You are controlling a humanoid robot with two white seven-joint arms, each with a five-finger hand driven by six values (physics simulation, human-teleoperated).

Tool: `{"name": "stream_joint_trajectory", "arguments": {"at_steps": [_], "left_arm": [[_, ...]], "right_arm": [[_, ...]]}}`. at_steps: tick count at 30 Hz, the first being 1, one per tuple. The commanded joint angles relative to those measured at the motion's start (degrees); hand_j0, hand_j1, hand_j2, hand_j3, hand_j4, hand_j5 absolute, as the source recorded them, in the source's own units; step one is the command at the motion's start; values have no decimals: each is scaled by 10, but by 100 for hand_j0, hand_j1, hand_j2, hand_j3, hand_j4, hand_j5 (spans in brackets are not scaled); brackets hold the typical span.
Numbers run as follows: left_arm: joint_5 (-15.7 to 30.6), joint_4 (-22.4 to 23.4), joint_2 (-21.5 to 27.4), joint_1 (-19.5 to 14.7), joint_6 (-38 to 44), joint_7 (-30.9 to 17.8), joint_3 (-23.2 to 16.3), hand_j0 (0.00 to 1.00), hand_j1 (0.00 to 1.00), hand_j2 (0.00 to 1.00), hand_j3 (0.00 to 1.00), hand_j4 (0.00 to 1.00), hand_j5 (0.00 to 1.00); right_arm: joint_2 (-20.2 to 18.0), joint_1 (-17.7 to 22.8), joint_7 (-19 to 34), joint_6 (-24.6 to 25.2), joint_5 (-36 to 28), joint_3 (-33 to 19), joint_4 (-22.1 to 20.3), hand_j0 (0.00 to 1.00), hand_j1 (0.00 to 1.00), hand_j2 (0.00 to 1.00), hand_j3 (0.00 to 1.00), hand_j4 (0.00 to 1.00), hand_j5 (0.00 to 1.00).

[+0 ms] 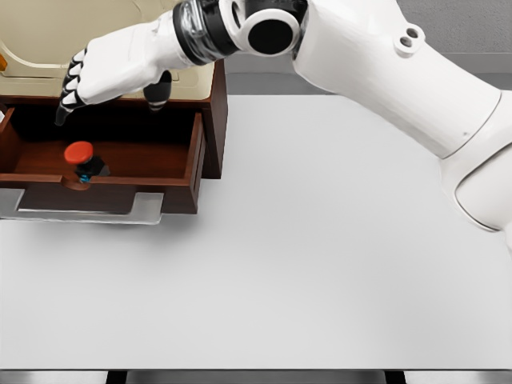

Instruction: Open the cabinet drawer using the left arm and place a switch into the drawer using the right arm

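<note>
Switch (pixel 83 160) first: I can see it sitting inside the open drawer (pixel 144 156), near the front wall, on the left part of what I can see. It has a round red top and a dark body under it, with a tiny bit of blue low down. My right hand (pixel 100 74) is up above the drawer, higher in the picture than the switch and just a little to the right of it. The two are apart, not touching. The fingers (pixel 72 88) hang down loose toward the drawer and they hold nothing. The thumb points down too, with its dark tip over the back of the drawer. The big white arm comes in from the right side and crosses over the white worktop (pixel 320 240). The drawer is pulled out of a brown cabinet (pixel 217 120) at the top left. A flat grey handle (pixel 96 210) sticks out from the drawer front. The left end of the drawer is cut off by the picture edge, so I can't see all of it. Something cream colored (pixel 48 32) sits behind the hand, and I can't make out what it is. I can't see my left hand at all.
</note>
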Motion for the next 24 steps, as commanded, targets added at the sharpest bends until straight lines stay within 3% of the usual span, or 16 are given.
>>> {"name": "stream_joint_trajectory", "arguments": {"at_steps": [1,3,6,8,11,16,18,24], "left_arm": [[2,-17,0,0,0,0,0,100,100,100,100,100,100],[3,-31,0,0,0,0,0,100,100,100,100,100,100],[4,-61,0,0,0,0,8,100,100,100,100,100,100],[10,-74,0,0,0,0,18,100,100,100,100,100,100],[10,-84,0,0,0,-2,19,100,100,100,100,100,100],[9,-91,0,0,0,-3,19,100,100,100,100,100,100],[9,-92,0,0,0,-3,20,100,100,100,100,100,100],[11,-91,-92,-4,0,-4,28,100,100,100,100,100,100]], "right_arm": [[-102,8,0,2,-4,-26,-92,100,100,100,100,100,100],[-220,55,0,2,-5,-70,-169,100,100,100,100,100,100],[-344,163,0,2,-5,-206,-172,100,100,100,100,100,100],[-395,240,0,2,-4,-280,-169,100,100,100,100,100,100],[-411,306,0,2,-4,-303,-159,100,100,100,100,100,100],[-429,332,0,2,-4,-296,-155,100,100,100,100,100,100],[-429,345,0,2,2,-266,-155,100,100,100,100,100,100],[-430,345,0,2,2,-262,-154,100,100,100,100,100,100]]}}
